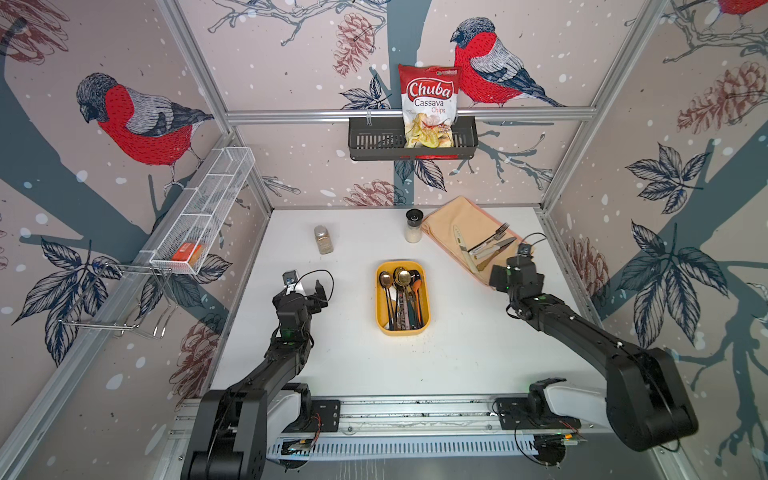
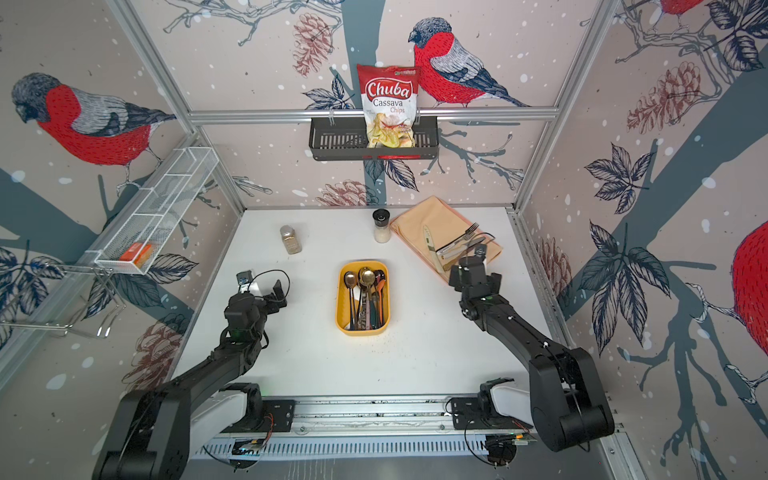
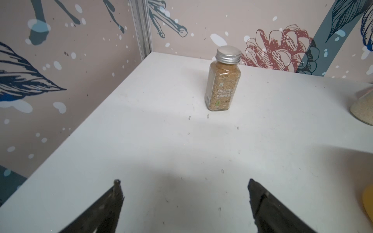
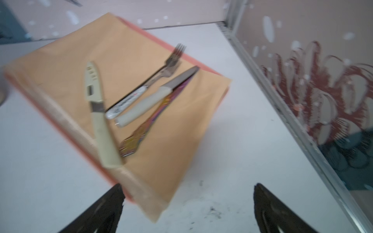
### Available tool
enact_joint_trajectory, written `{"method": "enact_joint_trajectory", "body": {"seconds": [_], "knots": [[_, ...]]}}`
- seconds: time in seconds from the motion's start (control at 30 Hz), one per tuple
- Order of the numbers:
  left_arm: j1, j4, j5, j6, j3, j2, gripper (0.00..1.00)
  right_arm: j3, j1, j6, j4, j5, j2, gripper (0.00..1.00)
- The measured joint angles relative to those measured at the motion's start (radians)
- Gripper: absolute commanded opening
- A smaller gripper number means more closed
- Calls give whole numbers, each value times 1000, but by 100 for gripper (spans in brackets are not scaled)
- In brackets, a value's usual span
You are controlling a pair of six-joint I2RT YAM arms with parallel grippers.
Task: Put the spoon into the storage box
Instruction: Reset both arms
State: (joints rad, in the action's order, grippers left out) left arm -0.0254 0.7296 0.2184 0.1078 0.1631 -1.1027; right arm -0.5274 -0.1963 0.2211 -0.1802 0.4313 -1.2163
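The yellow storage box (image 1: pixel 428 303) (image 2: pixel 338 303) sits mid-table with several spoons (image 1: pixel 402 276) lying in it, bowls toward the back. My left gripper (image 1: pixel 305 286) (image 3: pixel 183 181) hovers to the left of the box, open and empty over bare table. The box's corner (image 3: pixel 367 201) shows in the left wrist view. My right gripper (image 1: pixel 515 270) (image 4: pixel 187 185) is open and empty above the near corner of an orange cloth (image 4: pixel 141 60). On the cloth lie two knives, two forks (image 4: pixel 171 60) and an iridescent-handled utensil (image 4: pixel 141 131) whose head is hidden under a knife.
A spice jar (image 1: pixel 323 240) (image 3: pixel 222 80) and a black-lidded shaker (image 1: pixel 414 226) stand at the back. A dark wall basket (image 1: pixel 374 141) holds a chips bag. A white mesh basket (image 1: pixel 208 208) hangs on the left wall. The frame rail (image 4: pixel 282 105) runs close on the right.
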Motion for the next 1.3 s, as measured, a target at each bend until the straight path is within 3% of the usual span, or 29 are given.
{"method": "enact_joint_trajectory", "body": {"seconds": [0.13, 0.33, 0.47, 0.63, 0.83, 1.3], "knots": [[-1, 253, 17, -31, -39, -152, 99, 177, 137, -42, -315, -126, 19, 100], [-1, 563, 18, -56, -44, -415, 99, 301, 155, -122, -711, -234, -146, 100], [-1, 588, 17, -56, -14, -428, 99, 357, 159, -163, -982, -291, -281, 100], [-3, 618, 18, -63, 10, -448, 99, 349, 160, -192, -1092, -338, -307, 100], [-16, 603, 29, -77, 47, -452, 99, 364, 119, -195, -1152, -262, -315, 100], [-18, 601, 43, -81, 47, -452, 99, 331, 155, -189, -1142, -256, -324, 100]]}}
